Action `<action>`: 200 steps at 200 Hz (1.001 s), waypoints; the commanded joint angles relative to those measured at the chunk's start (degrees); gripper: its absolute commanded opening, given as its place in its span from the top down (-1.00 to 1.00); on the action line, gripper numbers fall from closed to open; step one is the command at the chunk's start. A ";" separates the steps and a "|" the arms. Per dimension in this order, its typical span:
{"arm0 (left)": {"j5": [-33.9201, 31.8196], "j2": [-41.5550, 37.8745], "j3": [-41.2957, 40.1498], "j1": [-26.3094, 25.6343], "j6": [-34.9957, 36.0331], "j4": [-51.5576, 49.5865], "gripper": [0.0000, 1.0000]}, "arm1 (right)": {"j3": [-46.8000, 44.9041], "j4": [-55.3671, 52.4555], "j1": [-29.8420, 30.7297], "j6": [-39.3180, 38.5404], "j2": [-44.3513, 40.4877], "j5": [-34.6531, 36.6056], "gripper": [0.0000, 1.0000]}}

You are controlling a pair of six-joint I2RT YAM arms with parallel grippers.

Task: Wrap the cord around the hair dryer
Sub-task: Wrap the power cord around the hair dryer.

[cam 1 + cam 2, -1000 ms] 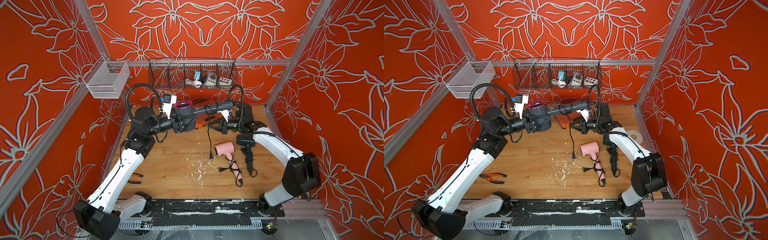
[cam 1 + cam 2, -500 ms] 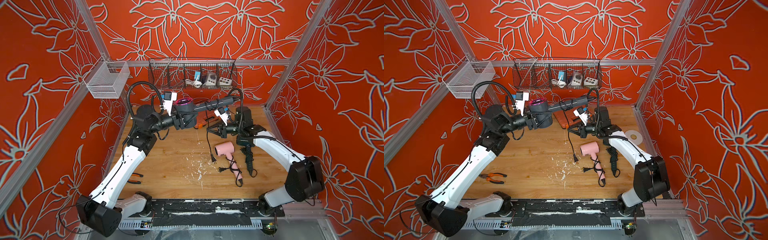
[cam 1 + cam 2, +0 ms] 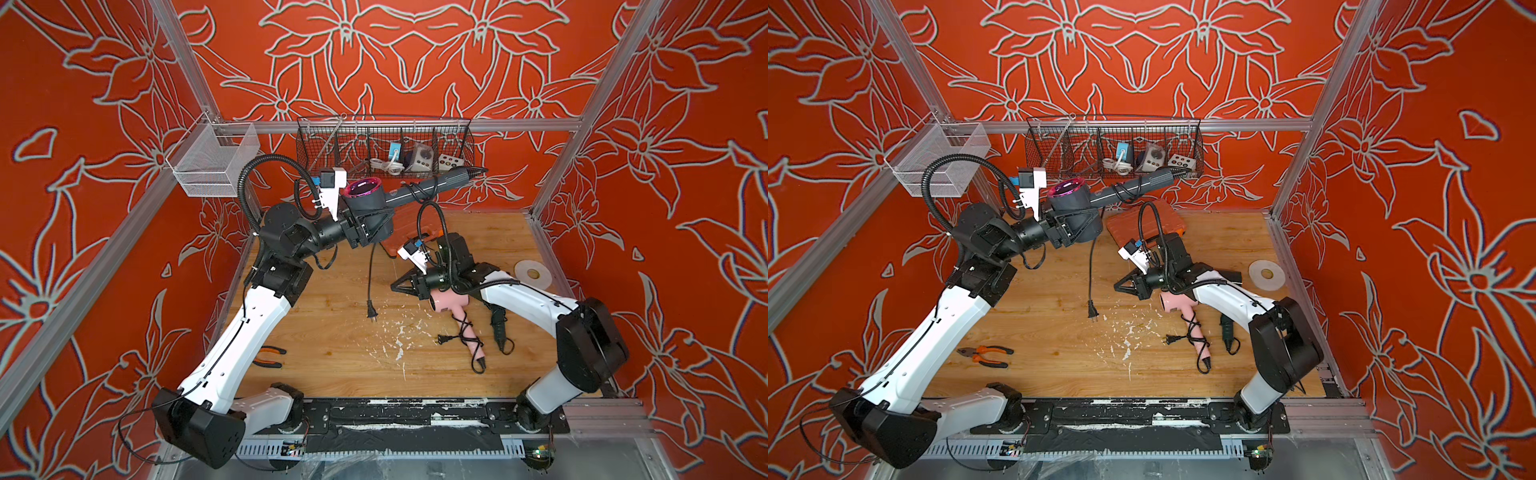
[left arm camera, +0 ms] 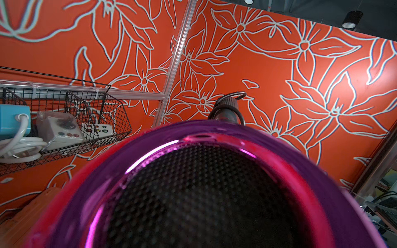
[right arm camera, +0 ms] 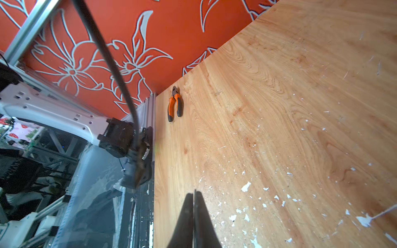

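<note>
My left gripper [image 3: 369, 225] is shut on the barrel of a grey hair dryer [image 3: 368, 199] with a magenta ring, held high near the back wall. In the left wrist view the hair dryer [image 4: 193, 171] fills the lower part of the frame and hides the jaws. Its handle [image 3: 432, 187] points toward the wire basket, with a few turns of black cord on it. The rest of the cord [image 3: 369, 270] hangs down, and its plug [image 3: 372, 313] dangles just above the table. My right gripper [image 3: 394, 286] is shut and empty, low, just right of the hanging cord [image 5: 107, 55].
A pink hair dryer [image 3: 449, 301] and a black one [image 3: 496, 324] lie under my right arm. An orange case [image 3: 1142, 220] sits at the back, a tape roll [image 3: 533, 272] at the right and pliers [image 3: 270, 357] at the front left. A black wire basket [image 3: 386, 145] hangs on the back wall.
My right gripper has dropped down and to the left, away from the dryer's handle. My left arm has lifted and tilted the dryer, and the hanging plug has swung left.
</note>
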 commanded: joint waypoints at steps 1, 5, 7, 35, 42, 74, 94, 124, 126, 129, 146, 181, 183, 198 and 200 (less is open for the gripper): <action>1.21 -1.68 -1.18 -2.37 4.50 -2.64 1.00 | 7.23 -7.28 0.27 -6.67 3.21 6.91 1.00; 1.27 -2.01 -1.51 -2.87 4.73 -3.11 1.00 | 8.24 -7.57 0.25 -7.02 3.77 7.96 1.00; 1.30 -2.19 -1.77 -3.07 4.87 -3.36 1.00 | 8.72 -7.65 0.22 -7.14 4.06 8.59 1.00; 3.85 -4.54 -3.95 -4.85 6.60 -6.40 1.00 | 13.67 -8.48 -0.05 -10.93 7.43 18.10 1.00; 4.97 -5.26 -4.52 -4.94 6.70 -6.77 1.00 | 14.73 -8.87 -0.31 -12.13 8.31 20.22 1.00; 8.51 -8.01 -5.06 -6.27 8.58 -11.31 1.00 | 16.44 -7.29 -2.49 -17.17 10.93 26.03 1.00; 7.86 -9.67 -4.72 -7.17 10.05 -14.79 1.00 | 16.36 -6.14 -5.40 -18.54 11.73 25.46 1.00; 8.29 -11.36 -3.50 -7.99 11.44 -19.62 1.00 | 12.36 -0.55 -9.60 -19.98 11.42 25.05 1.00; 8.50 -11.45 -3.41 -8.06 11.51 -19.81 1.00 | 11.97 -0.05 -9.89 -19.99 11.44 25.12 1.00; 8.90 -11.56 -3.32 -8.15 11.49 -20.08 1.00 | 11.46 0.63 -10.35 -20.04 11.53 25.06 1.00; 11.35 -12.32 -2.77 -8.55 11.21 -20.51 1.00 | 8.49 3.66 -12.57 -20.05 12.07 23.85 1.00; 18.55 -14.66 -2.73 -8.64 6.86 -14.29 1.00 | -0.47 11.19 -14.02 -17.67 11.80 16.97 1.00; 18.78 -14.74 -2.62 -8.64 6.56 -13.98 1.00 | -1.17 11.74 -14.09 -17.41 11.74 16.36 1.00; 21.16 -15.15 -1.65 -8.64 5.30 -12.00 1.00 | -5.21 15.12 -15.51 -14.84 11.36 9.88 1.00; 21.43 -15.23 -1.58 -8.64 5.01 -11.58 1.00 | -5.72 15.53 -15.83 -14.33 11.30 8.76 1.00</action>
